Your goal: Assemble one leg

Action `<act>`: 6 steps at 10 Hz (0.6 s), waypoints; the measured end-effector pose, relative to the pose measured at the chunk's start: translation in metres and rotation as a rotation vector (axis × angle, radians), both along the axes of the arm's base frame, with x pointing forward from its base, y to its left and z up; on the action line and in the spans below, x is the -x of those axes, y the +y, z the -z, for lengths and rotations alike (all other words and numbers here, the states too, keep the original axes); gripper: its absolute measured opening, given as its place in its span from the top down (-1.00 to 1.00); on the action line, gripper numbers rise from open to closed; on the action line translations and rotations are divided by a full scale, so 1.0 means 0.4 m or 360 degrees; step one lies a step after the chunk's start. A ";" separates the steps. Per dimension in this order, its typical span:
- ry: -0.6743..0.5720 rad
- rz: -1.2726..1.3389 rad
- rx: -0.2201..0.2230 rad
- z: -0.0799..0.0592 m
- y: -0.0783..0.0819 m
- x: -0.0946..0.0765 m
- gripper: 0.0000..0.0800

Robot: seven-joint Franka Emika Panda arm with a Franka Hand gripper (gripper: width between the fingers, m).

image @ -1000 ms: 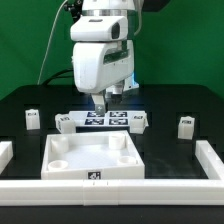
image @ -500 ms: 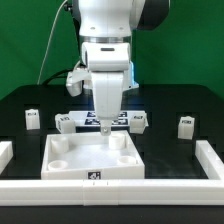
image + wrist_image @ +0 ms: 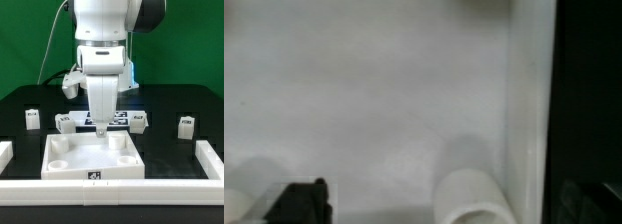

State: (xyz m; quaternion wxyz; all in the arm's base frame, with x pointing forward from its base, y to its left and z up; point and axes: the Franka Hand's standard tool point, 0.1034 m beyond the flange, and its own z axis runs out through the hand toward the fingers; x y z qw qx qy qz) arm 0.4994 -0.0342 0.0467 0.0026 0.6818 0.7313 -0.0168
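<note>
Several legs stand on the black table as small white blocks with tags: one at the exterior view's left (image 3: 33, 119), two beside the marker board (image 3: 66, 123) (image 3: 139, 121), one at the right (image 3: 185, 126). The wide white tray (image 3: 70, 172) lies in front. My gripper (image 3: 101, 128) points down at the tray's far wall, away from every leg. In the wrist view the gripper (image 3: 452, 205) is open and empty. One dark finger (image 3: 299, 200) is over the tray floor (image 3: 384, 90). A round corner socket (image 3: 473, 195) and the tray wall (image 3: 530, 90) show between the fingers.
The marker board (image 3: 118, 116) lies behind the tray, partly hidden by the arm. Low white walls run along the exterior view's left (image 3: 5, 152), right (image 3: 210, 155) and front (image 3: 150, 190). A green backdrop stands behind the table.
The hand has turned about its axis and come down from above the marker board to the tray's far wall. The legs and tray have not moved.
</note>
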 end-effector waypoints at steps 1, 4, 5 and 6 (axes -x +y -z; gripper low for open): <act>0.0001 -0.0018 -0.0004 0.014 -0.005 0.008 -0.62; 0.0032 -0.0022 -0.0021 0.064 -0.020 0.060 -0.62; 0.0046 -0.0024 -0.0025 0.075 -0.017 0.066 -0.62; 0.0056 -0.0024 -0.0027 0.083 -0.015 0.071 -0.62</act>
